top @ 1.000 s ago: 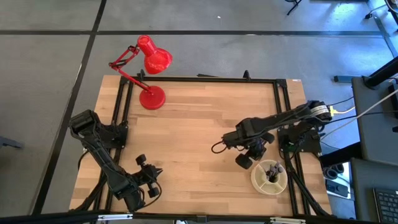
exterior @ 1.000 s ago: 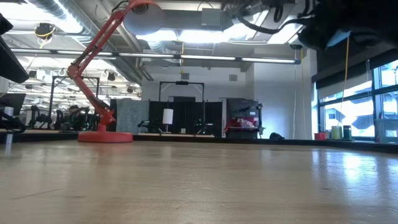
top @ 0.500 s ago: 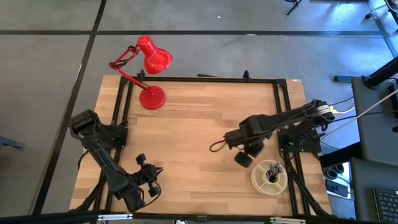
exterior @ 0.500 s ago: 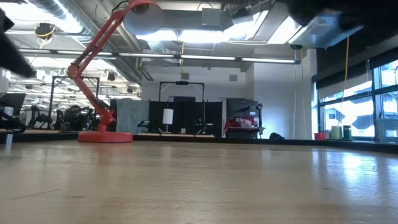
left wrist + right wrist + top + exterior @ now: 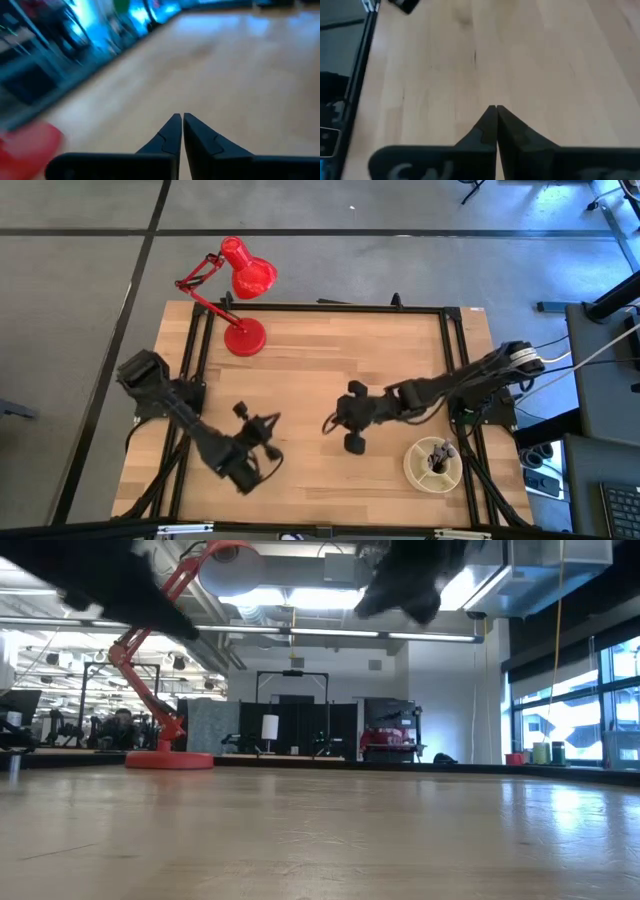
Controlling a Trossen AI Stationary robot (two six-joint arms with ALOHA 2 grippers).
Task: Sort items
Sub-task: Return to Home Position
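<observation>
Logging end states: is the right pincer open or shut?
Shut. In its wrist view the right pincer has its two dark fingers meeting tip to tip above the table, nothing between them.

Wooden table, red lamp, cream dish

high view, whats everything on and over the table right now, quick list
table: one, light wood, middle of the picture
desk lamp: one, red, table's upper left corner
frame rails: black, along the table's top edge and sides
round dish: one, cream, table's lower right corner
makeup brushes: count unclear, dark, standing in the dish
left gripper: black, shut, empty, over the table's lower left part
right gripper: black, shut, empty, over the table's middle, left of the dish
</observation>
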